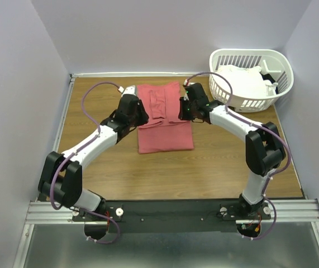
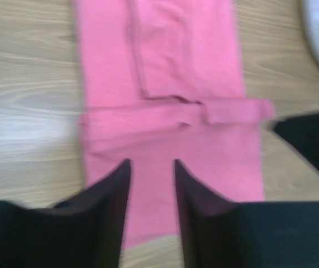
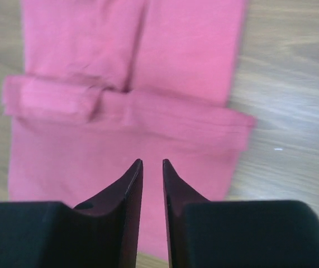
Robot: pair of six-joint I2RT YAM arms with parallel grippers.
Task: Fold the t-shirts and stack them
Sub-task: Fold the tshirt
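— Coral-red t-shirt (image 1: 165,125): position?
— Flat on the wooden tabletop (image 1: 103,167), toward the far edge, between both sets of jaws. Narrowed to a long strip, both sides turned in over the middle. Crossed by one fold band running from side to side, slightly rumpled at its centre. Plain cloth throughout.
— Left jaws: state?
— Parted. Clear gap between the dark fingers (image 2: 109,218), pink cloth visible through it, nothing clamped. Stationed at the left edge of the shirt, close to the fold band. Contact with the cloth: cannot tell.
— Right jaws: state?
— Parted also, gap narrower than on the left. Nothing held between the fingers (image 3: 120,218). Stationed at the right edge of the shirt, opposite the left jaws, tips directed across the cloth.
— White t-shirts (image 1: 243,84): position?
— Heaped inside the white slatted laundry basket (image 1: 248,102), bulging to about rim height. Number of pieces: cannot tell.
— Basket: position?
— On the far right corner of the tabletop, near the right arm (image 1: 232,120), apart from the coral-red t-shirt.
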